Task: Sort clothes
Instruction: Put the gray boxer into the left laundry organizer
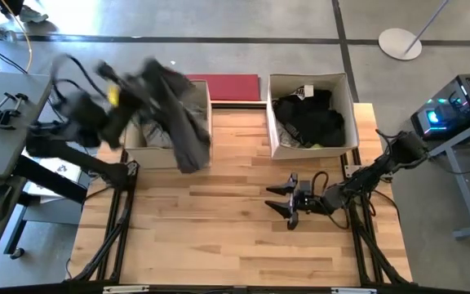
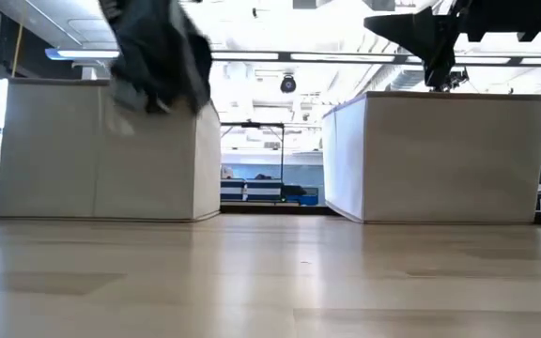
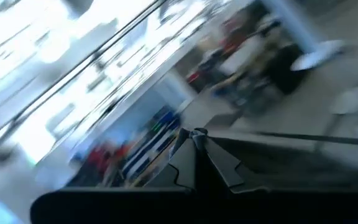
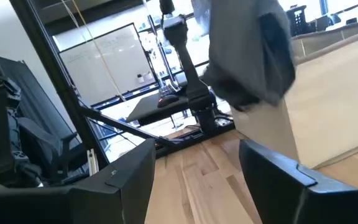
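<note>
Tabletop (image 1: 235,237) bare at its near edge. Left box (image 1: 149,147) at far-left edge; right box (image 1: 280,143) at far-right edge holds black clothes (image 1: 312,118). Left pincer (image 1: 149,77) clamps dark grey garment (image 1: 182,122) above the left box, apparently for dropping. Right pincer (image 1: 288,200) partly open, idle mid-tabletop.

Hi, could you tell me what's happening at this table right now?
The robot is sorting clothes into two cardboard boxes. The left gripper holds a dark grey garment up over the left box, the cloth dangling past its front wall. The right box already holds a pile of mostly black clothes. The right gripper waits open, well above the bare wooden table in front of that box. A red board lies behind the boxes.
</note>
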Robot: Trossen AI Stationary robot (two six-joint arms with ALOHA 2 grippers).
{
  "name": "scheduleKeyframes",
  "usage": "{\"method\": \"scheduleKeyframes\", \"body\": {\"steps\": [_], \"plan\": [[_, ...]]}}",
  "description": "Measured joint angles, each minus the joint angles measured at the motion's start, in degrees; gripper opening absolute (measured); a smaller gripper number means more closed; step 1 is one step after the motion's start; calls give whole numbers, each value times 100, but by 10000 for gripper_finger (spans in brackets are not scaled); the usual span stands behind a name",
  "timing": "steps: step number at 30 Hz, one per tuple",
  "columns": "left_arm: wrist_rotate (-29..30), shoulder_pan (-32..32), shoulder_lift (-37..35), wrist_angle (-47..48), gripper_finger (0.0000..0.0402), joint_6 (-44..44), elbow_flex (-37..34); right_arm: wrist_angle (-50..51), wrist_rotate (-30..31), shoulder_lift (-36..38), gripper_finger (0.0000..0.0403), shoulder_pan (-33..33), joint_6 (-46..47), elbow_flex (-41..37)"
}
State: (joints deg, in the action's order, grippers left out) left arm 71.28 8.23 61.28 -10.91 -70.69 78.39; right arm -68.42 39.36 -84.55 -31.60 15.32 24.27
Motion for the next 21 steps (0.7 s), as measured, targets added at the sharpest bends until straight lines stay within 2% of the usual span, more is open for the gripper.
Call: {"method": "scheduleKeyframes", "body": {"steps": [5,8,10,12,16,19,21], "plan": [[-224,-1831,-299,-1038,1,368,2,-3,-14,16,220,66,-31,35],[-674,-2551,-441,-1063,1,1087,8,-2,-15,17,220,86,-33,37],[-1165,-2782,-473,-584,1,1701,25,-2,-13,17,220,86,-29,37],[-1757,-2878,-442,295,1,2479,17,0,-16,17,220,86,-20,37],[-3412,-2900,-189,2087,0,4629,-7,40,-32,17,220,86,27,37],[-4511,-2892,2,2447,0,5427,-7,44,-32,17,220,86,28,39],[-4674,-2894,122,2462,0,5567,2,44,-32,17,220,86,28,39]]}}
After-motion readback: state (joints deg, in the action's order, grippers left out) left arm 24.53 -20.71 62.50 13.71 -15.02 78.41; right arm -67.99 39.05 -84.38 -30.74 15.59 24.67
